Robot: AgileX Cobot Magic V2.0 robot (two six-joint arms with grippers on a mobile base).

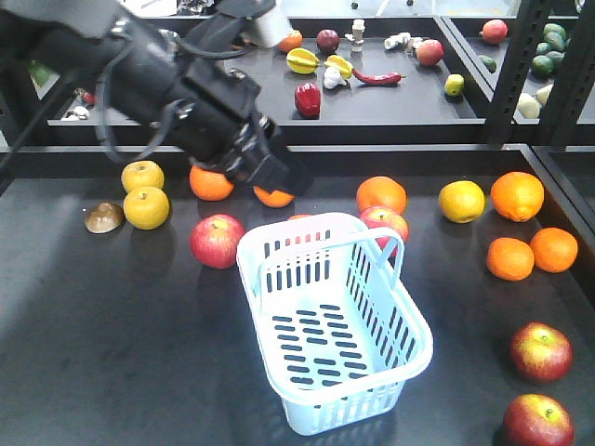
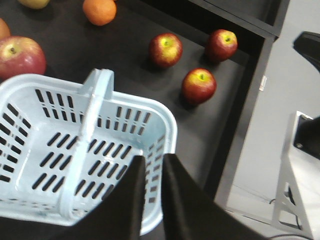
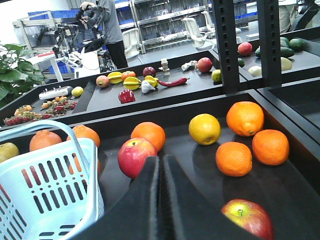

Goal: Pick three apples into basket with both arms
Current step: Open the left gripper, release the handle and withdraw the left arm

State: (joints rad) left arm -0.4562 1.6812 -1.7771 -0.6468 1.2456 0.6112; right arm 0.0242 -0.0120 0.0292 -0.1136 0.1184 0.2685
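Left claw: the left claw is being held in the air above the surface, behind the far left corner of the basket and just over an orange. Its fingers are being held narrow, with only a slit between them, and nothing is being gripped.
Right claw: the right claw is being shown only by its own wrist camera. The fingers are being held almost together, with nothing being gripped. It is being pointed across the surface, with the basket at its left.
Basket: it is being shown upright near the middle of the surface with its handle standing up. Only its bare slotted bottom is being shown inside.
First apple: the first apple is being shown lying on the surface just beside the basket's left wall.
Second apple: the second apple is being shown behind the basket's far right corner, partly hidden by the handle.
Three apples: the three apples are being shown grouped near the raised edge on the right of the surface, apart from the basket.
Other fruit: three oranges and a yellow fruit are being shown at the far right.
Shelf: small items are being shown scattered on the shelf behind the surface.
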